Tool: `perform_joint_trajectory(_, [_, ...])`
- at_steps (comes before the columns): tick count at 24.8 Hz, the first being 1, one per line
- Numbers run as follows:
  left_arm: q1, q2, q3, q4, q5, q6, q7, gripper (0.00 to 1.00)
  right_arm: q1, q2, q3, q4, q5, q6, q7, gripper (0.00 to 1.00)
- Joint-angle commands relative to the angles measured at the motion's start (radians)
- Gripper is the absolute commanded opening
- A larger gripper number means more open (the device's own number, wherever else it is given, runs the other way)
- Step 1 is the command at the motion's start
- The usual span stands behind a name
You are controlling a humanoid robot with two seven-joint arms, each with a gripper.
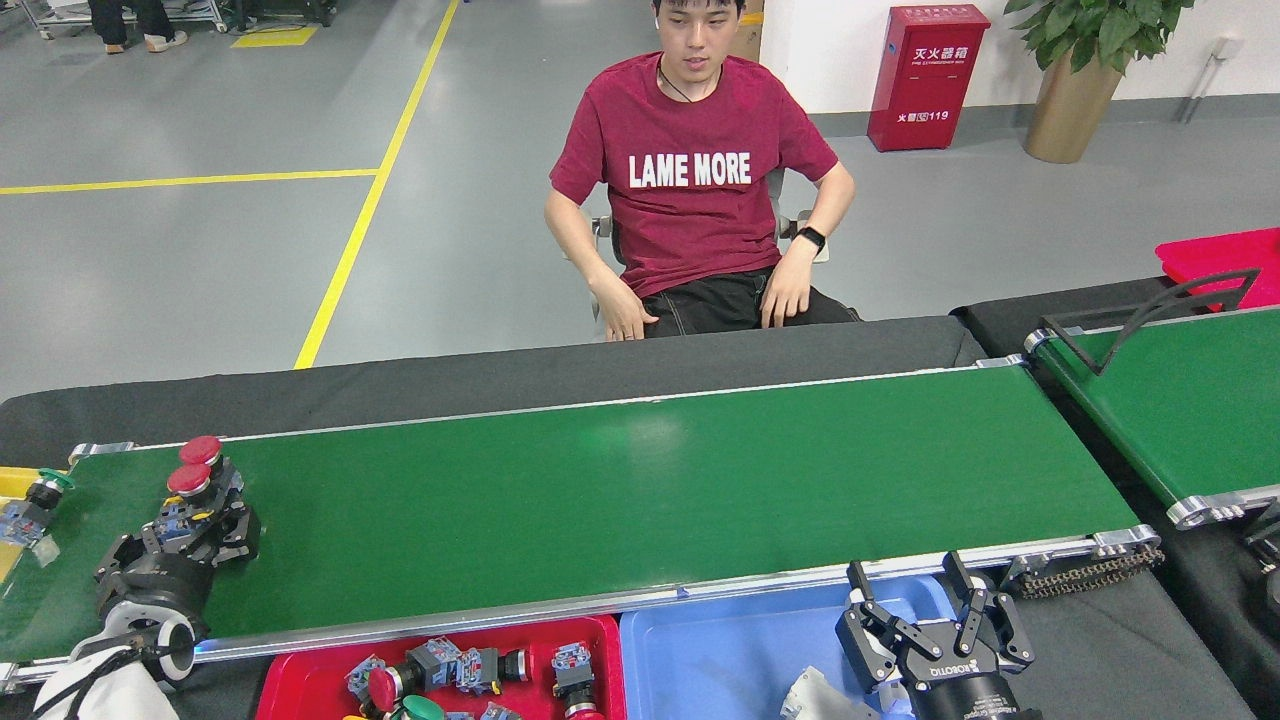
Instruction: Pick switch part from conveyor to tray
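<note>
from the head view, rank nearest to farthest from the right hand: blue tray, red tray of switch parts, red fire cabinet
From the right hand:
1. Blue plastic tray, directly beside and under it.
2. Red plastic tray of switch parts, further to its left.
3. Red fire cabinet, far back by the wall.

Dark-green conveyor (640, 490) with silver side rails and a black drive chain (1085, 577). Switch parts (195, 480) with red caps and blue-grey bodies; one green-capped part (40, 490) at the belt's end. Red tray (300, 690); light-blue tray (720, 660); yellow bin (12, 482). Black grippers. Grey floor (200, 250) with yellow lines. Person (690, 180) in maroon shirt with white lettering.
</note>
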Motion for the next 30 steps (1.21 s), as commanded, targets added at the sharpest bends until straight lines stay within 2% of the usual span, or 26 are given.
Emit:
perform_joint_trajectory(1, [-0.018, 0.004, 0.000, -0.010, 0.008, 0.006, 0.007, 0.19, -0.005, -0.011, 0.000, -0.010, -0.002, 0.002, -0.010, 0.98])
perform_joint_trajectory(3, [-0.014, 0.004, 0.000, -0.019, 0.015, -0.011, 0.022, 0.13, -0.003, -0.017, 0.000, -0.010, -0.002, 0.002, -0.010, 0.98])
perform_joint_trajectory(6, [0.005, 0.006, 0.000, -0.066, 0.055, -0.069, 0.024, 0.10, 0.003, -0.020, 0.014, -0.010, -0.002, 0.002, -0.010, 0.98])
perform_joint_trajectory(8, [0.043, 0.008, 0.000, -0.155, 0.089, -0.132, 0.022, 0.10, 0.004, -0.020, 0.016, -0.010, -0.002, 0.002, -0.010, 0.98])
perform_joint_trajectory(10, [0.124, 0.009, 0.000, -0.309, 0.104, -0.202, 0.016, 0.10, 0.003, -0.020, 0.016, -0.010, -0.002, 0.002, -0.010, 0.98])
perform_joint_trajectory(12, [0.256, 0.008, 0.000, -0.481, 0.123, -0.320, 0.010, 0.10, 0.003, -0.020, 0.016, -0.012, -0.002, 0.003, -0.010, 0.98])
perform_joint_trajectory(15, [0.534, 0.003, 0.000, -0.767, 0.184, -0.569, 0.005, 0.10, 0.003, -0.020, 0.016, -0.014, -0.002, 0.003, -0.010, 0.98])
perform_joint_trajectory(16, [0.652, -0.005, 0.000, -0.868, 0.204, -0.598, 0.005, 0.11, 0.003, -0.020, 0.016, -0.017, -0.002, 0.003, -0.008, 0.98])
perform_joint_trajectory(18, [0.776, -0.035, -0.011, -0.965, 0.230, -0.598, 0.002, 0.11, 0.003, -0.020, 0.016, -0.018, -0.002, 0.003, -0.008, 0.98])
perform_joint_trajectory(20, [0.825, -0.092, -0.066, -0.962, 0.228, -0.598, -0.004, 0.12, 0.003, -0.022, 0.016, -0.020, -0.002, 0.005, -0.008, 0.98])
perform_joint_trajectory(23, [0.854, -0.094, -0.097, -0.962, 0.228, -0.598, -0.012, 0.23, 0.004, -0.022, 0.016, -0.021, -0.002, 0.005, -0.008, 0.98])
perform_joint_trajectory(24, [0.856, -0.104, -0.099, -0.962, 0.227, -0.598, -0.012, 0.33, 0.003, -0.024, 0.016, -0.021, -0.002, 0.005, -0.008, 0.98])
perform_joint_trajectory(25, [0.856, -0.114, -0.097, -0.962, 0.228, -0.598, -0.013, 0.55, 0.003, -0.028, 0.016, -0.021, -0.002, 0.003, -0.008, 0.98])
perform_joint_trajectory(26, [0.851, -0.134, -0.085, -0.962, 0.228, -0.598, -0.012, 0.85, 0.003, -0.031, 0.016, -0.021, -0.002, 0.003, -0.008, 0.98])
perform_joint_trajectory(27, [0.842, -0.166, -0.076, -0.962, 0.227, -0.598, -0.012, 1.00, 0.003, -0.031, 0.016, -0.023, -0.002, 0.003, -0.008, 0.98])
perform_joint_trajectory(30, [0.842, -0.193, -0.033, -0.962, 0.235, -0.598, -0.010, 1.00, 0.003, -0.030, 0.016, -0.024, -0.002, 0.005, -0.007, 0.98])
